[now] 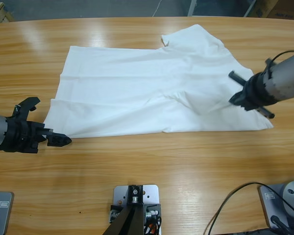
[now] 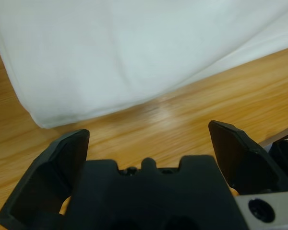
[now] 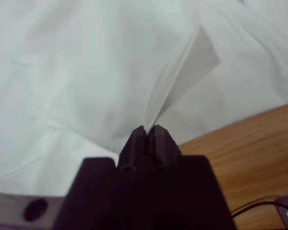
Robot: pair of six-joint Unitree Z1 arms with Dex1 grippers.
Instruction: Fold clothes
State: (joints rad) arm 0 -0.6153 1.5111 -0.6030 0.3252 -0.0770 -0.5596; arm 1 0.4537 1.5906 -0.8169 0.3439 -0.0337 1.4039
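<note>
The T-shirt [image 1: 152,93] hides its chest lettering and label; both wrist views crop its edges.

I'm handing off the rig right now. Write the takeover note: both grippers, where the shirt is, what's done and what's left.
Left gripper: open, holding nothing, on the table just off the T-shirt's near left corner.
Right gripper: shut on a pinch of cloth at the T-shirt's right side, lifting it into a small peak.
T-shirt: lies mostly flat across the wooden table, some wrinkles, one flap turned over at the far edge.
Done: right-side grasp.
Left: left-side grasp, then the folds.
</note>
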